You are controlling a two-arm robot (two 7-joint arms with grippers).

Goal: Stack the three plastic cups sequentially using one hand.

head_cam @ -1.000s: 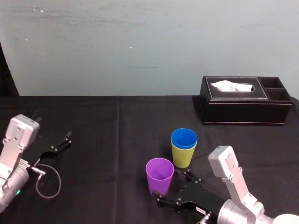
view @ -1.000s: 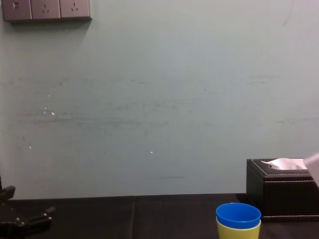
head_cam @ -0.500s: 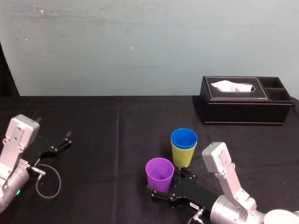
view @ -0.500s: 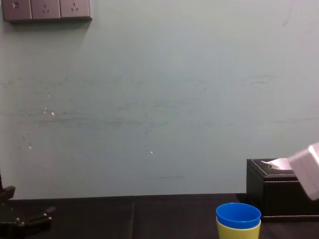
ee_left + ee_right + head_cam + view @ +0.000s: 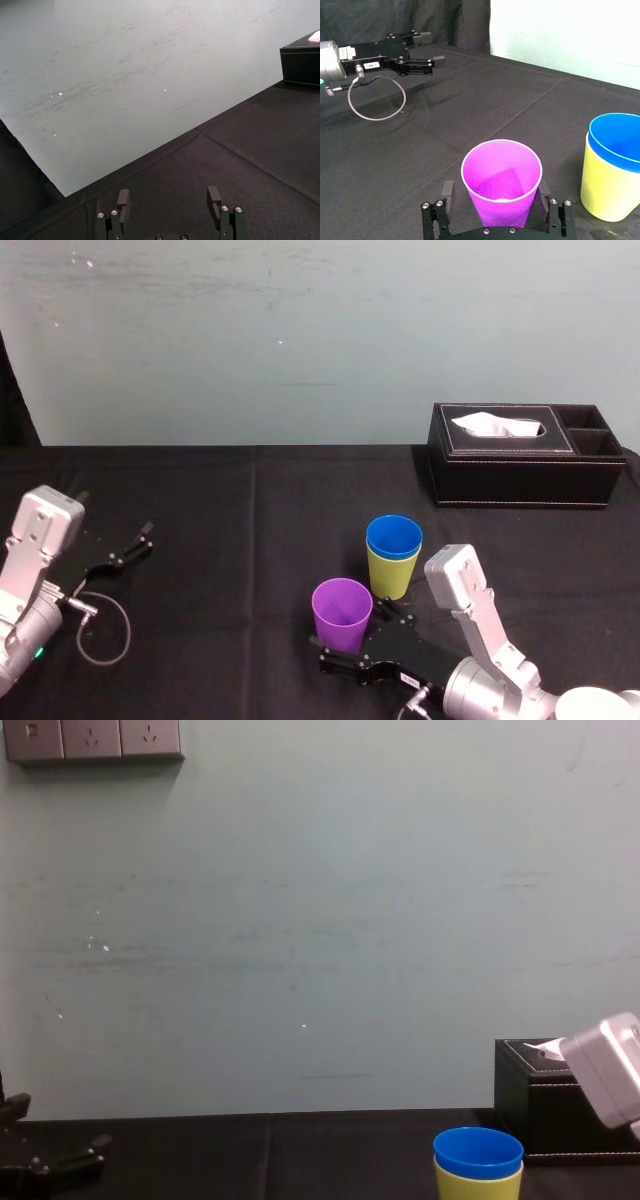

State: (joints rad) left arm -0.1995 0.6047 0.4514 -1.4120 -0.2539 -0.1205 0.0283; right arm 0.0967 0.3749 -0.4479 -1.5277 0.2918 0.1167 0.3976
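The purple cup [image 5: 342, 611] stands upright on the black table, and my right gripper [image 5: 348, 627] is open around its lower half. In the right wrist view the purple cup [image 5: 501, 181] sits between the two fingers [image 5: 447, 190], with a small gap on one side. Just behind and to the right, the blue cup [image 5: 393, 537] is nested in the lime-yellow cup [image 5: 390, 578]; both appear again as the blue cup [image 5: 617, 136] and yellow cup [image 5: 607, 185]. My left gripper [image 5: 130, 545] rests open at the far left, its fingers [image 5: 123, 199] spread over bare cloth.
A black tissue box [image 5: 515, 455] stands at the back right by the wall. A grey cable loop [image 5: 105, 627] lies beside the left arm. The black table [image 5: 250, 530] has free room in the middle and front left.
My right gripper has slid forward and left, so its fingers now flank the purple cup instead of sitting just short of it. The cups and left arm have not moved.
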